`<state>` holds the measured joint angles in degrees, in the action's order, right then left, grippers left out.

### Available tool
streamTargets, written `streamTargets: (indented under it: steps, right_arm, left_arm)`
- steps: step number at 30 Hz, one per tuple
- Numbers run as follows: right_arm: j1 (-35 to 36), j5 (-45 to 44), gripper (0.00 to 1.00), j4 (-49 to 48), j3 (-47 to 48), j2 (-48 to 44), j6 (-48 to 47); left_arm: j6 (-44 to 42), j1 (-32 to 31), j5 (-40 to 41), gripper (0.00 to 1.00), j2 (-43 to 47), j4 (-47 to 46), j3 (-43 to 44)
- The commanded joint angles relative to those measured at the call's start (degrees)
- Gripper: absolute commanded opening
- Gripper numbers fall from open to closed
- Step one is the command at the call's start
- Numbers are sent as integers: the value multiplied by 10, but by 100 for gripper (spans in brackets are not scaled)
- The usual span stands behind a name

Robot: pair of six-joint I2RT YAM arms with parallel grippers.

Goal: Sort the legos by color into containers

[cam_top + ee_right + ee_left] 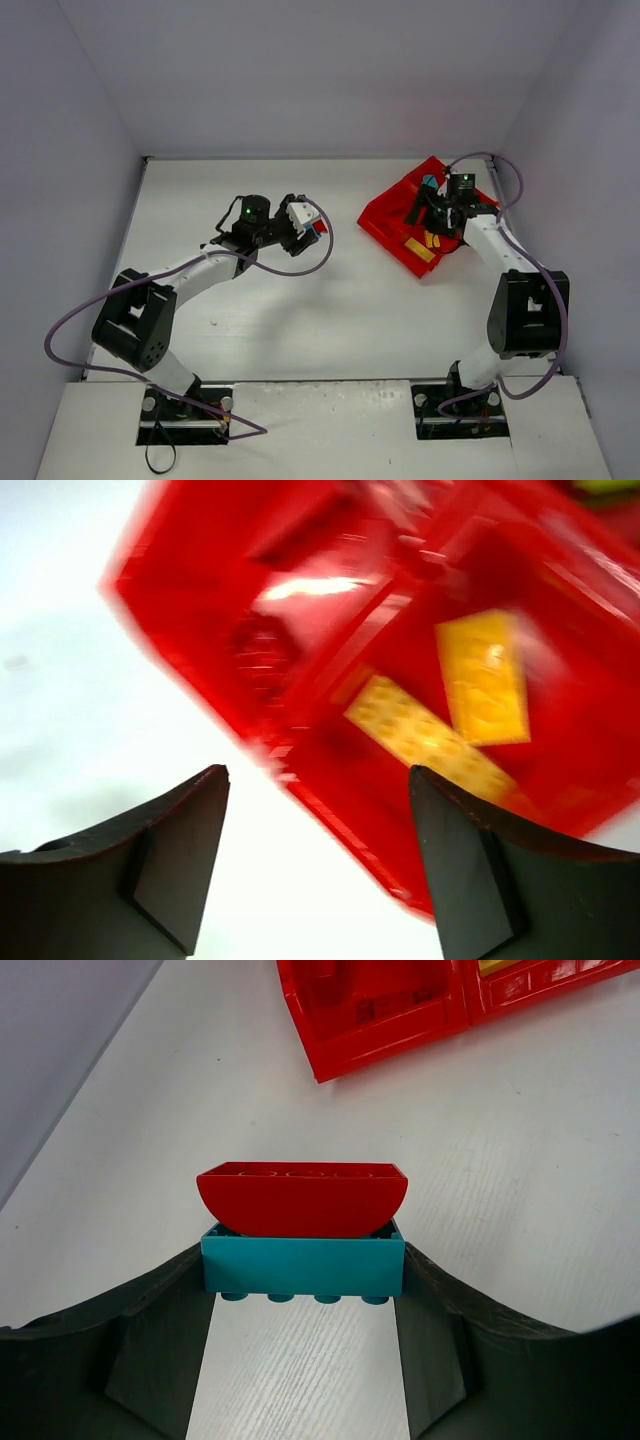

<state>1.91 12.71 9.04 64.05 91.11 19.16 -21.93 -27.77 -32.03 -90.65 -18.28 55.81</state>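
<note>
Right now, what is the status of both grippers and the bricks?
Left gripper shut on cyan brick, red curved brick stuck on it. Right gripper open, empty, over red tray. No obstacle seen toward tray.

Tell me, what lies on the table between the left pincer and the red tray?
Nothing: bare white table separates the left pincer, clamping a cyan brick, from the red tray, as the top view shows.

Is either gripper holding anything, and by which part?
Left gripper pinches the cyan brick by its ends, red piece attached. Right gripper holds nothing.
</note>
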Motion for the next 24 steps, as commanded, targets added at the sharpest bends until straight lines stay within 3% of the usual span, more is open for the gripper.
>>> streamTargets:
  steps: [1, 7, 11, 15, 24]
  right_arm:
    - [8, 157, 71, -84, 22, -55, -13]
    - [74, 315, 82, -112, 69, -19, -8]
    - [129, 337, 83, -146, 86, -1, 6]
    - [144, 379, 83, -199, 85, 23, 49]
    - [172, 398, 82, -207, 105, 59, 65]
  left_arm:
    - [-12, -5, -28, 20, 26, -35, 32]
    - [-21, -14, -24, 20, 35, -37, 34]
    - [-22, -20, -24, 20, 40, -36, 38]
    - [-23, -27, -22, 20, 48, -36, 38]
    - [-21, -38, -23, 20, 61, -39, 36]
